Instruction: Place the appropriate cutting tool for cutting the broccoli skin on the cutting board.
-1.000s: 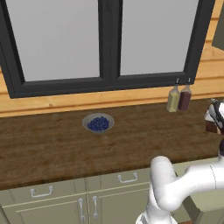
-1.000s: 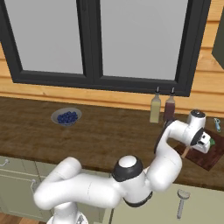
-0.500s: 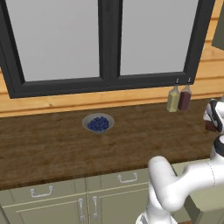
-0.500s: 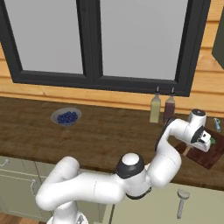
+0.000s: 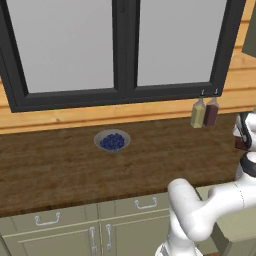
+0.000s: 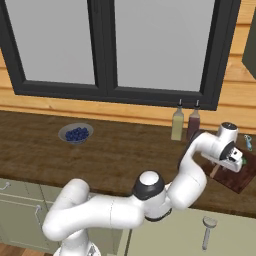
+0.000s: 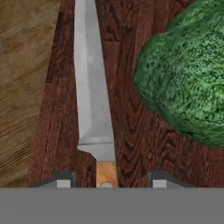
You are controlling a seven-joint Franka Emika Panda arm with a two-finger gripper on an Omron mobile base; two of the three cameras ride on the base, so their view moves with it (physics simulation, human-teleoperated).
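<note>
A knife with a long steel blade (image 7: 92, 83) and a light wooden handle (image 7: 106, 173) lies flat on the dark reddish-brown cutting board (image 7: 131, 144). The bright green broccoli (image 7: 188, 74) rests on the board just right of the blade. My gripper (image 7: 111, 183) hangs over the handle end, open, with a fingertip (image 7: 63, 181) well clear of the handle on each side. In the right base view the gripper (image 6: 234, 156) is low over the cutting board (image 6: 239, 181) at the counter's right end, with the broccoli (image 6: 244, 161) a tiny green spot beside it. The left base view shows the gripper (image 5: 244, 131) at the right edge.
Two bottles (image 6: 178, 124) stand by the wall left of the board. A bowl of blue berries (image 6: 76, 133) sits far left on the brown counter (image 6: 125, 150). A pale blue utensil (image 6: 248, 142) lies behind the board. A grey utensil lies on the lower surface in front.
The hand has barely shifted over the board. The knife and broccoli stay in place.
</note>
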